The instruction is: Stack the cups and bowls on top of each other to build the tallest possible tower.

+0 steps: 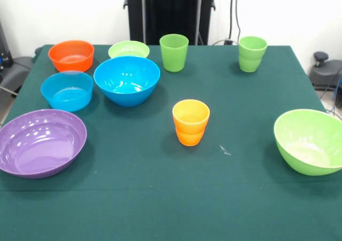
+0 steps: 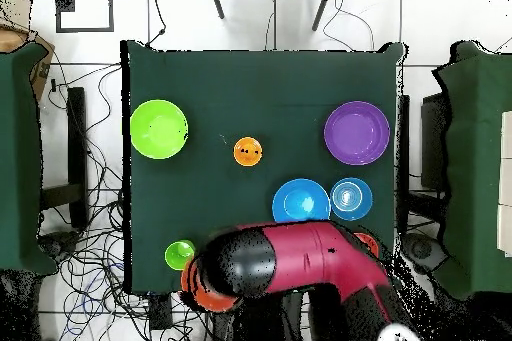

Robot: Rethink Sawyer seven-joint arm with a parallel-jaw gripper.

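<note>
End effector hidden from sight, open or closed impossible to tell; only the red arm [image 2: 300, 262] folded low over the bench's [image 1: 160, 198] robot side. Nothing stacked: orange cup [image 1: 191, 122] mid-bench, two green cups [image 1: 174, 52] [image 1: 252, 53] at the back, purple bowl [image 1: 40, 142], blue bowl [image 1: 126, 79], light blue bowl [image 1: 67, 90], orange bowl [image 1: 71, 55], small lime bowl [image 1: 129, 49] clustered together, big lime bowl [image 1: 310, 140] well apart.

Front view evenly and brightly lit from above; soft short shadows are cast under the bowls. Glare spots are seen inside the purple bowl [image 1: 41, 142] and blue bowl [image 1: 127, 80]. Focus is sharp throughout. Overhead view is flatter and dimmer, w/ table cloth [image 2: 260, 87] rendered dark.
</note>
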